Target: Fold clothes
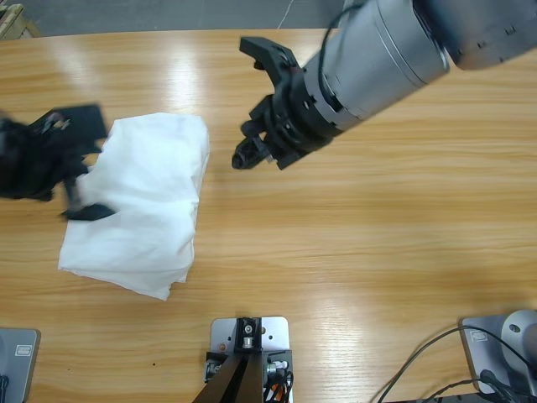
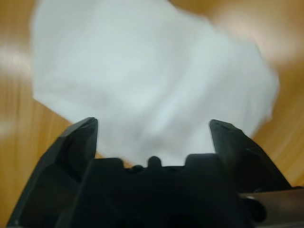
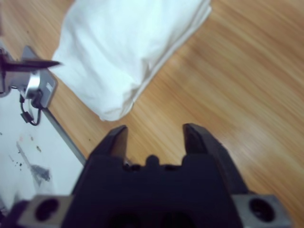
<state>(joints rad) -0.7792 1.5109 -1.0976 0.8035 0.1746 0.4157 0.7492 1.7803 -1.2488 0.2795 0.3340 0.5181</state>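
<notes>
A white T-shirt (image 1: 147,201) lies folded into a rough rectangle on the left part of the wooden table (image 1: 361,243). My left gripper (image 1: 84,166) comes in from the left edge and straddles the shirt's left side, open wide. In the left wrist view the shirt (image 2: 152,71) fills the space ahead of the left gripper (image 2: 153,126). My right gripper (image 1: 243,101) hangs open above bare wood just right of the shirt's top right corner. In the right wrist view the right gripper (image 3: 155,130) holds nothing, and the shirt (image 3: 128,42) lies ahead of it.
Bare wood stretches to the right of the shirt across the middle and right of the table. Black cables (image 1: 436,357) run along the bottom right corner. The table's edge (image 3: 66,135) and pale floor show at the left of the right wrist view.
</notes>
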